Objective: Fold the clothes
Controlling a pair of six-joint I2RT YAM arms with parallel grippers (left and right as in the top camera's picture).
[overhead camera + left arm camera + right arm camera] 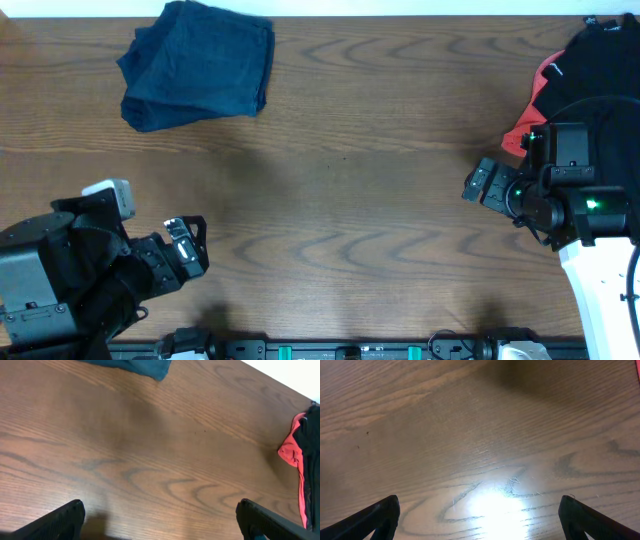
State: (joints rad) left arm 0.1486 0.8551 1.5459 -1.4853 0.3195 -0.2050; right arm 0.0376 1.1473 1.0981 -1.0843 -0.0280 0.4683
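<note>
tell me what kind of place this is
Probably a robotics lab workbench rather than a home. A bare wood-grain table has the left gripper and right gripper open over it, with a folded dark blue garment at the far left and a black-and-red garment heap at the right edge.

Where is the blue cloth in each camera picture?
Overhead: the blue cloth lies at the top left.
Left wrist: only its corner shows, at the top edge.
Right wrist: not in it.
Shared landmark: the wooden table, seen in all three.
</note>
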